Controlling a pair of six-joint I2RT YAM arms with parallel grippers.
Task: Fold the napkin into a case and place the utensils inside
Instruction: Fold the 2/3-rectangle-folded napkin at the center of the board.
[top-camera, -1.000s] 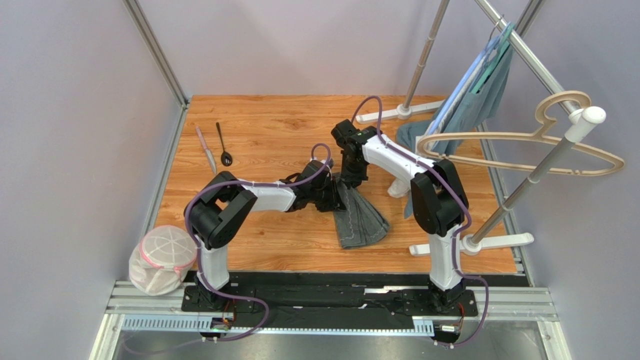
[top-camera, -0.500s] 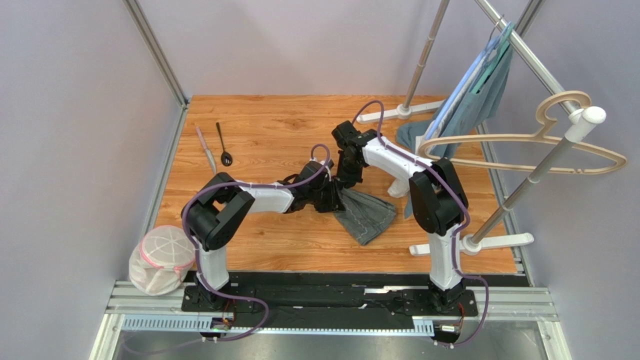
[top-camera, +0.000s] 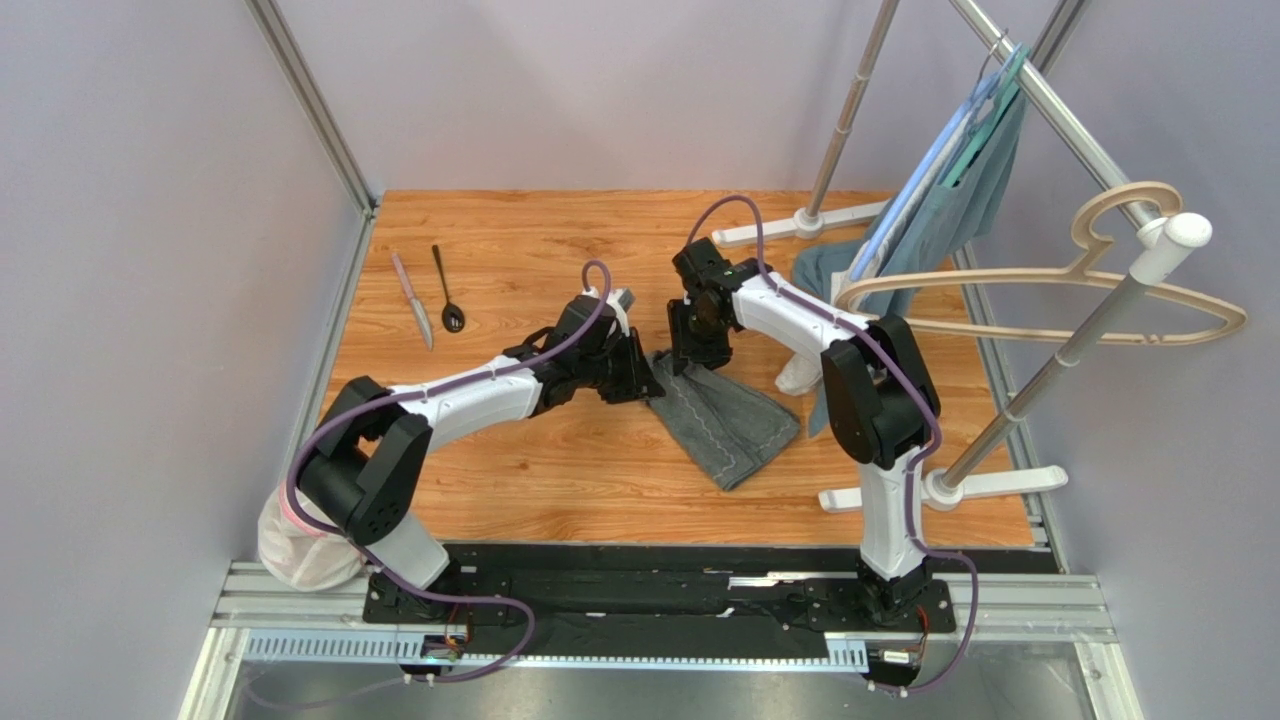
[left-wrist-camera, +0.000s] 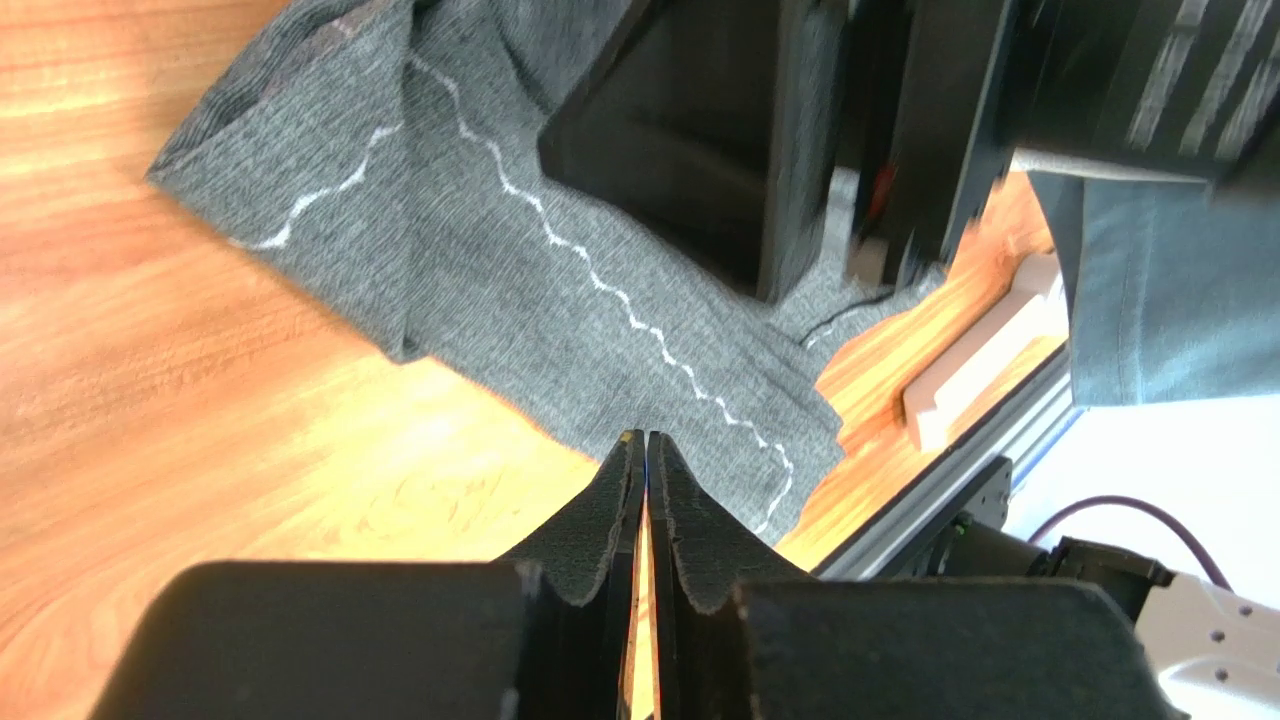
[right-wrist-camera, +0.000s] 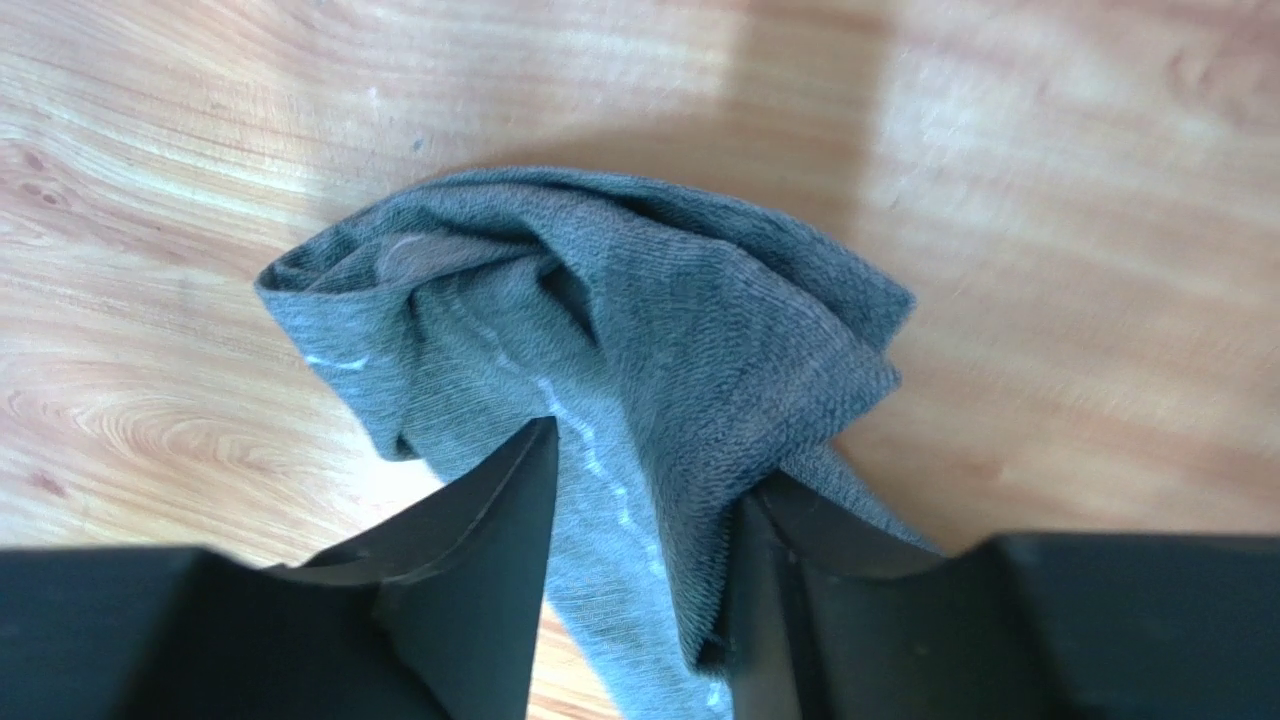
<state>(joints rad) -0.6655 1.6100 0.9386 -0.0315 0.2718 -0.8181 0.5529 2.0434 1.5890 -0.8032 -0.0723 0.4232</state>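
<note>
Lying inside parted right hand (right-wrist-camera: 646, 480): napkin (right-wrist-camera: 676, 330)

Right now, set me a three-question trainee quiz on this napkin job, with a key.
1. True or false: the right tool stands open, with the napkin bunched between its fingers.
2. Where do the knife and spoon lie?
A. inside the napkin
B. on the bare table, well to the napkin's left
C. between the right tool's fingers
3. Fill in: the left tool, tips at the napkin's edge, has its fingers ____.

Key: 1 true; 2 B; 3 shut.
</note>
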